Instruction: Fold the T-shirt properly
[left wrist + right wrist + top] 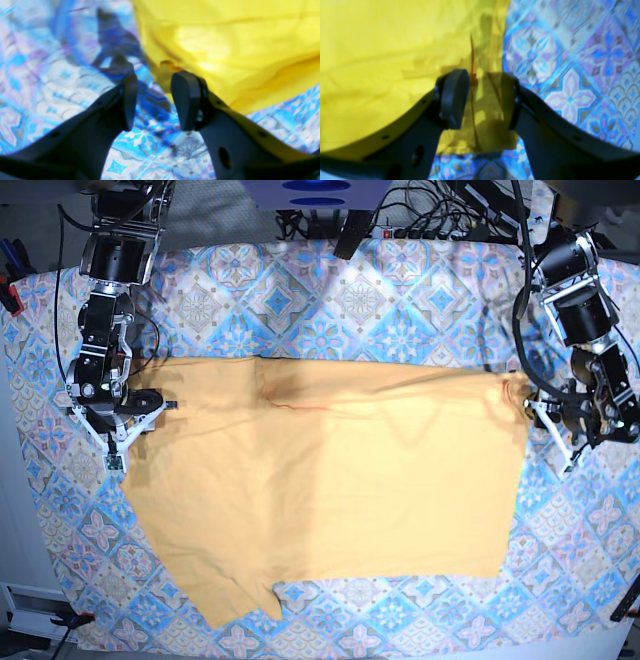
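Observation:
The mustard T-shirt lies partly folded on the patterned tablecloth, with a reddish seam near its top. My right gripper is at the shirt's left edge. In the right wrist view it is open, and a strip of the shirt with a reddish seam lies between the jaws. My left gripper is at the shirt's upper right corner. In the left wrist view it is open. The shirt reaches just past its fingertips, and its corner is beside one finger.
The blue-and-pink tablecloth shows under both grippers in the left wrist view and the right wrist view. Cables and equipment sit along the table's back edge. One side of the shirt lies near the front edge.

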`<action>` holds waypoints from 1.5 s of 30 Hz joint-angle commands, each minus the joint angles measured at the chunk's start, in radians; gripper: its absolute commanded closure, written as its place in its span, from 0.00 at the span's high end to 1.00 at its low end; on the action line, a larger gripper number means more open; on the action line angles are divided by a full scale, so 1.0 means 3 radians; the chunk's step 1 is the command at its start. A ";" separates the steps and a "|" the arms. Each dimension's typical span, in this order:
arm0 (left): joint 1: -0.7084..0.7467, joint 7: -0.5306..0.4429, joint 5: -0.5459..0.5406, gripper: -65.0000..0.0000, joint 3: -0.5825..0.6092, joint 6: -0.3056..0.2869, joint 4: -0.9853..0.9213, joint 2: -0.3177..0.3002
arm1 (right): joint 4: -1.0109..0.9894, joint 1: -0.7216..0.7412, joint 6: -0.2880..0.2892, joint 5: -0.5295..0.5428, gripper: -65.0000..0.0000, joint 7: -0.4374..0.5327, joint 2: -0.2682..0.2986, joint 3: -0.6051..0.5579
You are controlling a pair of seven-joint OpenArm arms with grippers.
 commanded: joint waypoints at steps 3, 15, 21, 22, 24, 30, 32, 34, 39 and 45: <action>0.0168 -0.0009 -0.0544 0.53 -0.0015 -0.0002 0.0564 -0.0185 | 0.0070 0.0094 -0.0010 0.0029 0.44 0.0088 0.0042 0.0013; 0.0776 -0.0009 -0.1188 0.58 -0.0266 -0.0002 0.0978 -0.0252 | 0.0070 -0.0065 -0.0010 0.0029 0.45 0.0088 0.0042 0.0007; 0.0884 -0.0009 -0.1127 0.58 -0.0256 -0.0002 0.0952 -0.0241 | 0.0070 -0.0162 -0.0010 0.0029 0.45 0.0088 0.0042 0.0013; 0.0884 -0.0009 -0.1071 0.58 -0.0256 -0.0002 0.0947 -0.0231 | 0.0070 -0.0167 -0.0010 0.0029 0.45 0.0088 0.0042 0.0013; 0.0863 -0.0009 -0.0917 0.58 -0.0256 -0.0002 0.0855 -0.0190 | 0.0070 -0.0167 -0.0010 0.0029 0.45 0.0088 0.0042 0.0023; 0.0715 -0.0009 -0.0733 0.58 -0.0133 -0.0002 0.0211 -0.0134 | 0.0090 -0.0233 -0.0010 0.0029 0.45 0.0088 0.0083 0.0013; 0.0618 -0.0009 -0.0759 0.58 0.0016 -0.0002 0.0078 -0.0134 | 0.0090 -0.0233 -0.0010 0.0029 0.45 0.0088 0.0088 0.0013; 0.0562 -0.0009 -0.0754 0.58 0.0113 -0.0002 -0.0045 -0.0134 | 0.0090 -0.0233 -0.0010 0.0029 0.45 0.0088 0.0088 0.0013; 0.0439 -0.0009 -0.0774 0.58 0.0128 -0.0002 -0.0173 -0.0093 | 0.0090 -0.0233 0.0000 0.0029 0.45 0.0088 0.0088 0.0007; 0.0352 -0.0009 -0.0764 0.58 0.0128 -0.0002 -0.0173 -0.0103 | 0.0049 -0.0213 0.0399 0.0034 0.45 0.0088 0.0078 0.0023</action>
